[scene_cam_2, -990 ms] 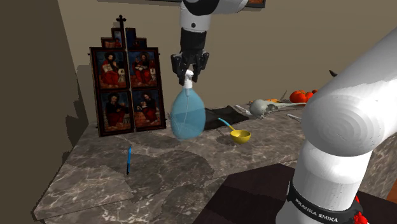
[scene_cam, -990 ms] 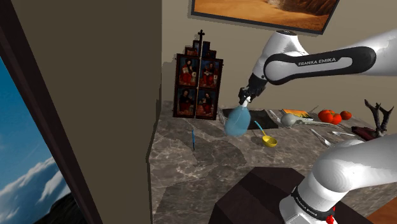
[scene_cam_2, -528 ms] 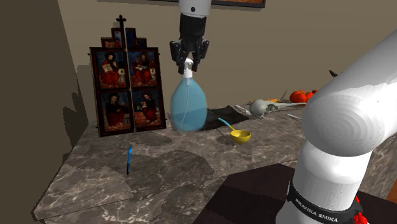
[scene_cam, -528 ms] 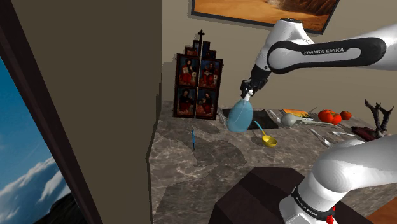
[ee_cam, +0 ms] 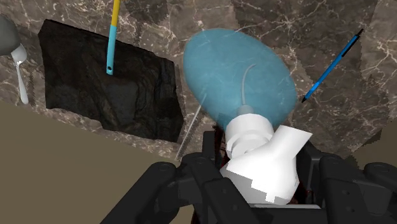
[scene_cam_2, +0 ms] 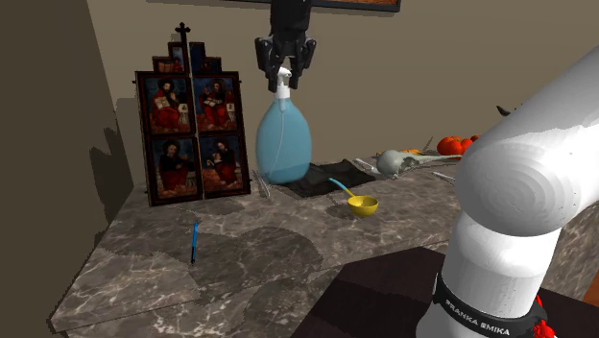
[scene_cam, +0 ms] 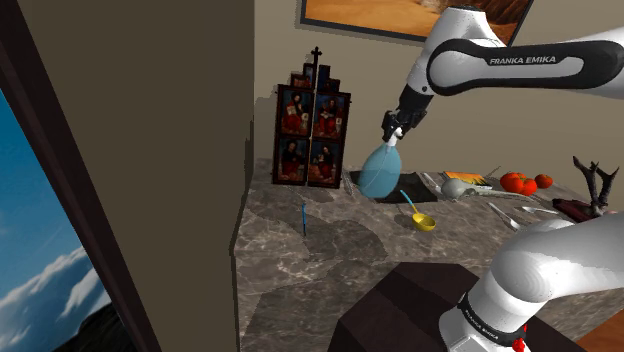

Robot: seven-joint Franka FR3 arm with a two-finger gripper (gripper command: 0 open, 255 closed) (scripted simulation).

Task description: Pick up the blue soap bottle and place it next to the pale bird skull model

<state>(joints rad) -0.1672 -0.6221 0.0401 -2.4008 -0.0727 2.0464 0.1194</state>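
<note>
The blue soap bottle (scene_cam: 380,172) (scene_cam_2: 282,144) has a round translucent body and a white pump head. It hangs above the marble counter (scene_cam: 330,255), near the back, with my gripper (scene_cam: 393,128) (scene_cam_2: 284,72) shut on its white head. In the wrist view the black fingers (ee_cam: 191,184) clasp the pump head, and the blue body (ee_cam: 238,83) hangs below them over the counter beside a dark mat (ee_cam: 108,83). The pale bird skull (scene_cam: 458,187) (scene_cam_2: 392,161) lies on the counter, further toward the shoulder view's right.
A dark panel of religious pictures (scene_cam: 313,135) (scene_cam_2: 187,134) stands at the counter's back. A yellow scoop (scene_cam: 424,220) (scene_cam_2: 361,203), a blue pen (scene_cam: 303,215) (scene_cam_2: 195,240), cutlery, tomatoes (scene_cam: 520,183) and a dark branch (scene_cam: 595,185) lie around. A wall (scene_cam: 150,150) bounds the shoulder view's left.
The gripper has risen with the bottle. The bottle hangs higher than before.
</note>
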